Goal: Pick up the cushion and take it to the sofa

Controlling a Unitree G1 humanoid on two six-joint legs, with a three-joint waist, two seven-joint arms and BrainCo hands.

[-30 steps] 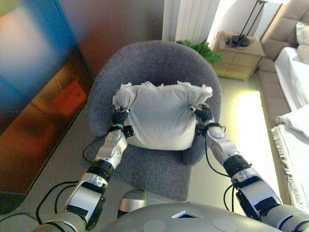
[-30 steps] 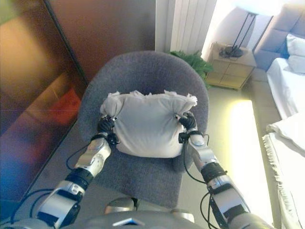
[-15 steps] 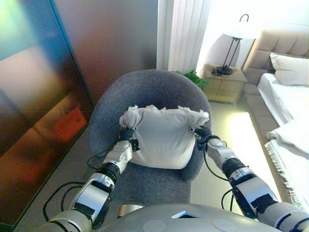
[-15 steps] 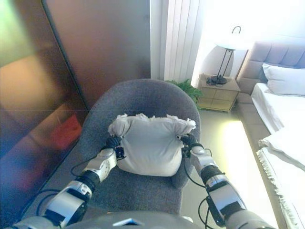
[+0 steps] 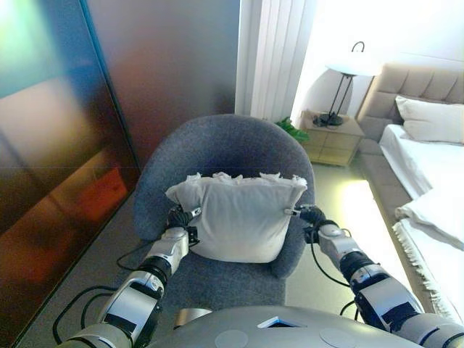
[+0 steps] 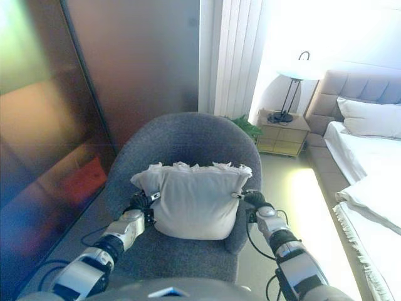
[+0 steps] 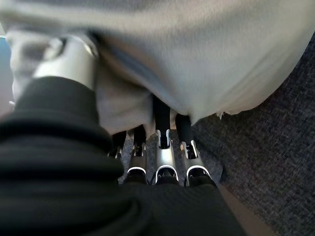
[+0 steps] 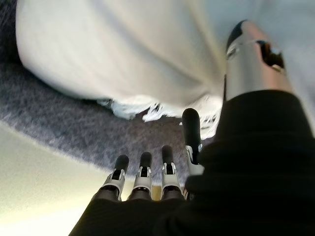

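Observation:
A white cushion (image 5: 235,217) with frilled edges rests between my two hands, on the seat of a grey armchair (image 5: 217,141). My left hand (image 5: 177,221) is opening at its left edge; in the left wrist view the thumb (image 7: 69,61) presses the cloth (image 7: 197,59) and the fingers (image 7: 162,147) reach in under it. My right hand (image 5: 313,217) is opening at its right edge; in the right wrist view the thumb (image 8: 251,64) lies against the cushion (image 8: 113,54) with the fingers (image 8: 191,130) below its frill.
A dark glossy wall panel (image 5: 58,145) runs along the left. Behind the chair are white curtains (image 5: 272,51), a plant (image 5: 293,129), and a bedside table (image 5: 330,138) with a lamp (image 5: 348,69). A white-covered bed or sofa (image 5: 428,167) with a pillow lies at right.
The camera has tilted up, showing more of the room. The cushion has been lowered onto the seat, and both hands are opening to release it.

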